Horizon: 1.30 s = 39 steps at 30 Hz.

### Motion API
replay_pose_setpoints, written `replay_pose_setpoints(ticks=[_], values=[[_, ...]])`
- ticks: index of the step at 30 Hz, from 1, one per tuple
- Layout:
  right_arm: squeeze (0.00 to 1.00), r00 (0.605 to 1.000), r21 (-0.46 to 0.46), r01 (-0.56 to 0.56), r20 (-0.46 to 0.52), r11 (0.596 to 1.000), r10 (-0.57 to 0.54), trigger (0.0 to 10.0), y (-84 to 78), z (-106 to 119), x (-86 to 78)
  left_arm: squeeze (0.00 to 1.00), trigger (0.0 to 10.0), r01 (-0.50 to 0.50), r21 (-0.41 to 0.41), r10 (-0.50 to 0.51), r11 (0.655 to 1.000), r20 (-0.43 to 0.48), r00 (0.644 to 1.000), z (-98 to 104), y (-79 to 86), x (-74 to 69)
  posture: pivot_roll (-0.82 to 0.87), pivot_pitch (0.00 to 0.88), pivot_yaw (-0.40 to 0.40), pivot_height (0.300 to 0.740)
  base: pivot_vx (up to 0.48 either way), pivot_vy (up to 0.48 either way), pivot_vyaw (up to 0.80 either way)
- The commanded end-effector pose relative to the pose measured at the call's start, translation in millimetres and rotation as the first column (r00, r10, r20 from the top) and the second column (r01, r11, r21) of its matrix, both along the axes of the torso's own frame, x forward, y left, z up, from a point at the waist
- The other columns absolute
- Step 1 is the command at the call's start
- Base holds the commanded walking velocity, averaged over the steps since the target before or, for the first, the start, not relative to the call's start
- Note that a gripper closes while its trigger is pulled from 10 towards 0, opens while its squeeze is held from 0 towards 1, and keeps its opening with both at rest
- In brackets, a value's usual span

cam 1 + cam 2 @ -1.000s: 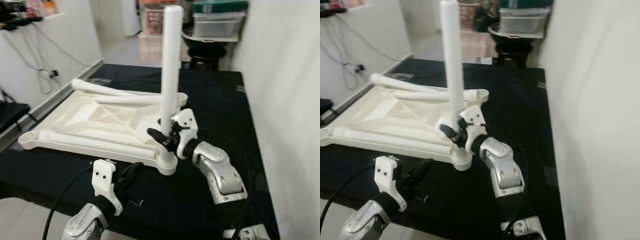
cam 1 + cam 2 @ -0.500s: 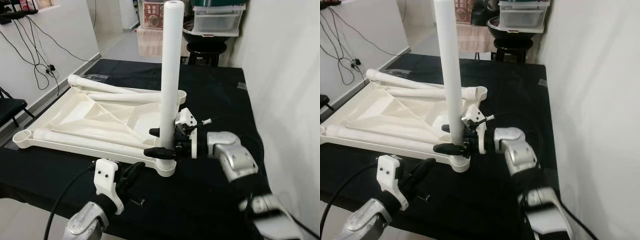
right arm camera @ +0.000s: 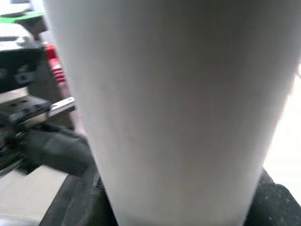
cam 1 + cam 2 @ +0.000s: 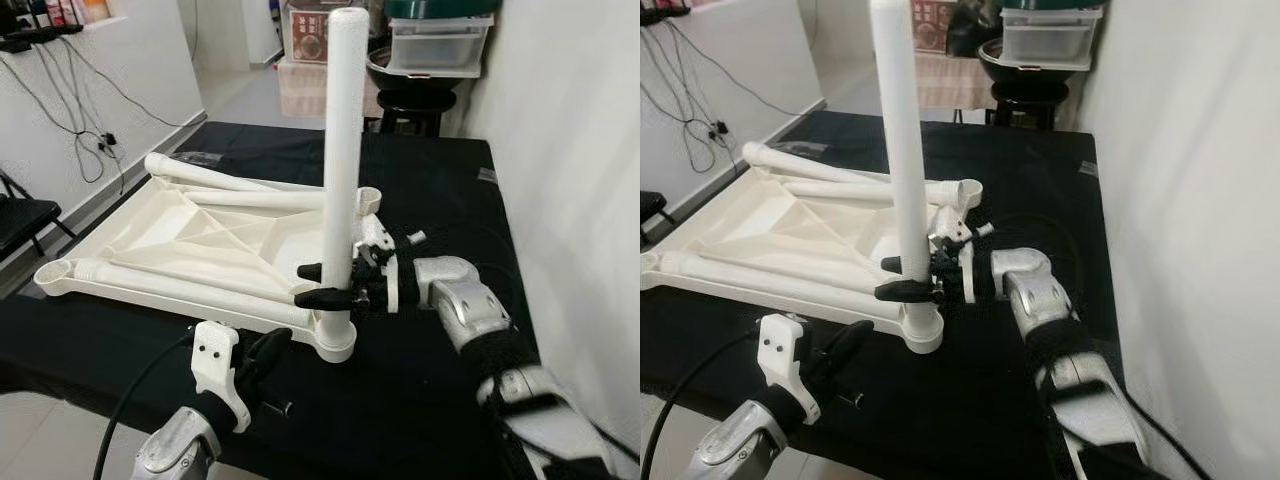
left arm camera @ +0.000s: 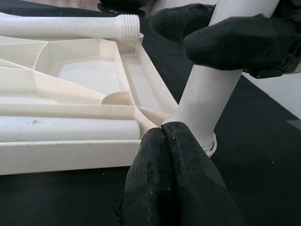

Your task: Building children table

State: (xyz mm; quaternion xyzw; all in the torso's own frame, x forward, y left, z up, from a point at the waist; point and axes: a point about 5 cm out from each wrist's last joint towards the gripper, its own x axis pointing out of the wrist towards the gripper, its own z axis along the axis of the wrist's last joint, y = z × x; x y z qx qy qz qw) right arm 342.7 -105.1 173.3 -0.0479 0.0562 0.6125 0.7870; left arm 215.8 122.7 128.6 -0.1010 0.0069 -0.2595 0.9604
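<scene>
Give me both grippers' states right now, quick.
Left gripper: shut, empty, by the corner socket.
Right gripper: shut on the upright table leg, low down.

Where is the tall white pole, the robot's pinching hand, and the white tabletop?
upright leg [image 4: 343,150], left eye view, mid shaft.
right gripper [image 4: 322,285], left eye view, between fingertips.
tabletop [image 4: 170,225], left eye view, ribbed underside.

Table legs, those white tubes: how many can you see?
3. One upright leg stands in the tabletop's near corner socket, gripped by the right gripper. Two lie loose inside the upturned tabletop: far leg, near leg.
</scene>
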Motion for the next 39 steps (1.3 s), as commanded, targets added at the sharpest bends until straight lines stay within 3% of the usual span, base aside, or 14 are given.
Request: replay_pose_setpoints(ticks=[1,2,3,8,15,16,17,18,19,26,27,35,36,39], values=[[0.0,0.994,-0.033,0.078,-0.07,0.996,-0.08,0.0,-1.4,-16,-1.9,0.0,10.0,-0.003,-0.007,0.003,1.0,-0.007,1.0,0,0.2,-1.6,0.01,0.055,-0.007,0.74,0.0,0.0,0.0],[0.0,0.979,-0.053,0.194,-0.05,0.98,-0.196,0.0,1.4,-22,-3.0,0.0,10.0,-0.003,-0.006,0.003,1.0,-0.007,1.0,0,1.1,-2.2,0.01,0.061,-0.014,0.74,0.0,0.0,0.0],[0.0,0.886,-0.039,0.463,-0.014,0.886,-0.463,0.0,5.2,-25,2.0,0.0,10.0,-0.003,-0.004,0.003,1.0,-0.007,1.0,1,2.3,-2.7,0.01,0.067,-0.013,0.74,0.0,0.0,0.0],[0.0,0.852,-0.039,0.522,-0.023,0.852,-0.523,0.0,32.7,-36,-39.1,0.0,10.0,-0.001,0.005,0.001,1.0,-0.009,1.0,0,4.4,-2.4,-0.02,0.073,0.011,0.74,0.0,0.0,0.0],[0.0,0.82,-0.081,0.56,-0.09,0.825,-0.565,0.0,23.5,-42,-15.1,0.0,10.0,0.003,0.0,-0.003,1.0,-0.013,1.0,0,3.7,-1.2,0.0,0.07,0.0,0.74,0.0,0.0,0.0],[0.0,0.82,-0.075,0.558,-0.099,0.826,-0.563,10.0,23.9,-41,-13.3,0.0,10.0,-0.011,0.002,0.011,1.0,-0.007,1.0,1,4.5,-0.9,0.01,0.07,0.0,0.74,0.0,0.0,0.0],[0.0,0.82,-0.075,0.558,-0.099,0.826,-0.563,10.0,23.9,-41,-13.3,0.0,10.0,-0.011,0.002,0.011,1.0,-0.007,1.0,1,4.5,-0.9,0.01,0.07,0.0,0.74,0.0,0.0,0.0],[0.98,0.833,-0.062,0.538,-0.114,0.841,-0.541,10.0,24.5,-38,-11.5,0.0,10.0,-0.018,0.002,0.018,1.0,-0.005,1.0,1,4.7,-0.4,0.01,0.066,-0.002,0.74,0.0,0.0,0.0],[1.0,0.862,-0.044,0.491,-0.124,0.87,-0.492,10.0,26.2,-35,-8.5,0.0,10.0,-0.019,0.0,0.019,1.0,-0.005,1.0,1,4.7,-0.1,0.01,0.066,-0.002,0.74,0.0,0.0,0.0],[1.0,0.989,0.058,0.14,-0.057,0.988,-0.136,10.0,35.0,-7,-15.4,0.0,10.0,-0.013,-0.005,0.013,1.0,-0.01,1.0,0,3.3,2.0,0.01,0.052,-0.002,0.74,0.0,0.0,0.0],[0.0,0.999,0.054,0.009,-0.044,0.999,-0.006,10.0,33.2,-2,-15.7,0.0,10.0,-0.013,-0.006,0.013,1.0,-0.01,1.0,0,2.9,2.3,0.01,0.046,-0.006,0.74,0.0,0.0,0.0],[0.0,0.975,0.063,-0.202,-0.083,0.977,0.207,9.7,31.6,11,1.7,0.0,10.0,-0.016,-0.007,0.016,1.0,-0.01,1.0,0,1.6,2.8,0.02,0.042,-0.008,0.74,0.0,0.0,0.0],[0.0,0.974,0.069,-0.203,-0.089,0.977,0.209,0.0,31.3,11,3.4,0.0,10.0,-0.016,-0.007,0.016,1.0,-0.01,1.0,0,1.4,2.7,0.03,0.042,-0.007,0.74,0.0,0.0,0.0],[0.0,0.978,0.08,-0.176,-0.099,0.981,0.183,0.0,27.7,9,7.2,0.0,10.0,-0.014,-0.01,0.014,1.0,-0.011,1.0,0,1.1,2.2,0.02,0.046,-0.006,0.74,0.0,0.0,0.0]])
